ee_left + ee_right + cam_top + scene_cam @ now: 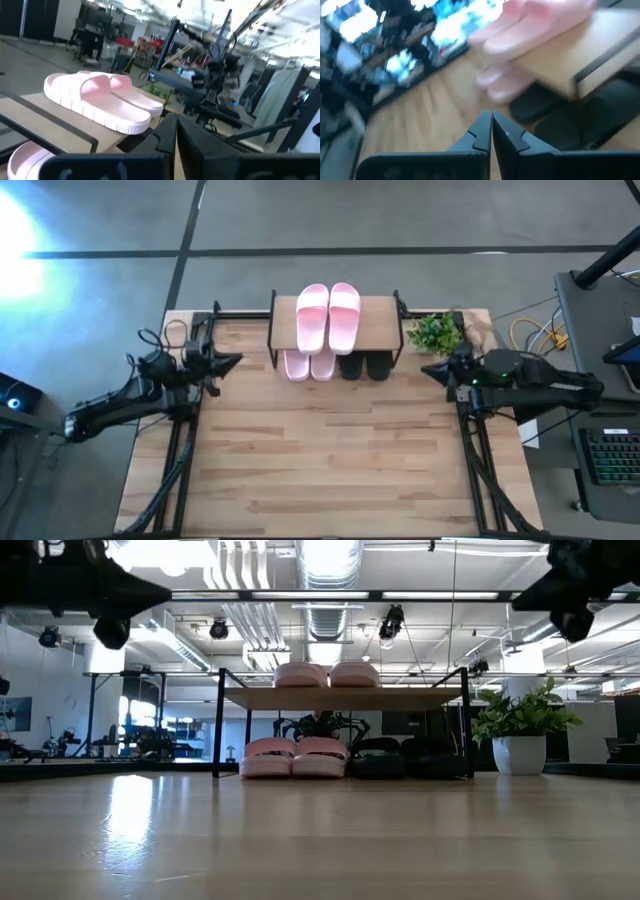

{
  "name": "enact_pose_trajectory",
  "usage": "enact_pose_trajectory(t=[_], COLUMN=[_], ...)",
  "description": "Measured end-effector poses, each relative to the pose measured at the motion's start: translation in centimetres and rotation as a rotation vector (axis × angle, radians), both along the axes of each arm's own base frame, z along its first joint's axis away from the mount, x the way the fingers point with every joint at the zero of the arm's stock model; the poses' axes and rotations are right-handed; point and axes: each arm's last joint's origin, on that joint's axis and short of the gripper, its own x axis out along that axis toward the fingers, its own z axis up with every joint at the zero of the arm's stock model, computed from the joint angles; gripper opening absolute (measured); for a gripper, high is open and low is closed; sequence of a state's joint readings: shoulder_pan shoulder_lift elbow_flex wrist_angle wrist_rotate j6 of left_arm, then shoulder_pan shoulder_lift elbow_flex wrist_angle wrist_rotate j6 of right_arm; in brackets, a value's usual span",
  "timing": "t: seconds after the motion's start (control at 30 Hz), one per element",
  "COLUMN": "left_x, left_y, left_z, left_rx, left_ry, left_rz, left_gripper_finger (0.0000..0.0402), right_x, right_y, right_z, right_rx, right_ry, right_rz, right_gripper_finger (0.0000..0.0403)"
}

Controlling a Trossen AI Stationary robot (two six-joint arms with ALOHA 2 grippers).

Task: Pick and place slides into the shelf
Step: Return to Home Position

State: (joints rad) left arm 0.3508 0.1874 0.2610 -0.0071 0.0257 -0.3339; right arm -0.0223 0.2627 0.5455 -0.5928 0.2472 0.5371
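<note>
**Clerk:** Item one?

**Checker:** Shelf (pixel 382 326), light plank top, thin black legs. It stands at the middle of the counter's (pixel 330 460) far edge.

**Clerk:** What is on it?

**Checker:** Upper pink slides (pixel 312 318), two, side by side and touching on the plank. They sit nearer the plank's left end, and the right end is bare wood.

**Clerk:** And beneath it?

**Checker:** Lower pink slides (pixel 309 365), two, on the counter under the plank's left half, their ends showing past the front. Black slides (pixel 365 366), two, just beside them under the right half. All four stand in one row between the legs.

**Clerk:** Claws?

**Checker:** Left claw (pixel 238 361), raised by the counter's left edge toward the far corner, pointing across at the shelf. Its fingers are pressed together, holding nothing.

**Clerk:** The other?

**Checker:** Right claw (pixel 424 367), raised by the right edge, pointing back at the shelf. Its fingers are also together and hold nothing. Both are well apart from the slides.

**Clerk:** Sundries?

**Checker:** Potted plant (pixel 435 333), white pot, at the far edge between the shelf and the far right corner.
</note>
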Motion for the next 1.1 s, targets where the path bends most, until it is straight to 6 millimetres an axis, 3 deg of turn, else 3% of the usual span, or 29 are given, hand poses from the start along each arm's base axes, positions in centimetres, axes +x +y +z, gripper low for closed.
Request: enact_pose_trajectory(t=[0.1, 0.27, 0.43, 0.63, 1.1], left_x=[-0.5, -0.3, 0.2, 0.1, 0.4], left_y=[-0.2, -0.1, 0.1, 0.1, 0.1], left_z=[-1.8, -4.1, -5.0, -5.6, -6.0], left_rx=[0.013, 0.011, 0.042, 0.06, 0.04], left_ry=[-0.039, -0.033, -0.027, -0.066, -0.032], left_rz=[0.001, 0.011, 0.01, 0.007, 0.006], left_gripper_finger=[0.0, 0.0, 0.0, 0.0, 0.0], right_x=[0.9, 2.3, 3.0, 3.0, 3.1], right_y=[0.2, 0.4, 0.9, 0.9, 0.6], right_z=[-1.5, -2.8, -4.6, -8.0, -9.8], right_rx=[-0.017, -0.026, -0.048, -0.065, -0.042], right_ry=[-0.001, -0.181, -0.397, -0.485, -0.329], right_rz=[0.08, 0.177, 0.341, 0.352, 0.231], right_gripper_finger=[0.0009, 0.0009, 0.0009, 0.0009, 0.0009])
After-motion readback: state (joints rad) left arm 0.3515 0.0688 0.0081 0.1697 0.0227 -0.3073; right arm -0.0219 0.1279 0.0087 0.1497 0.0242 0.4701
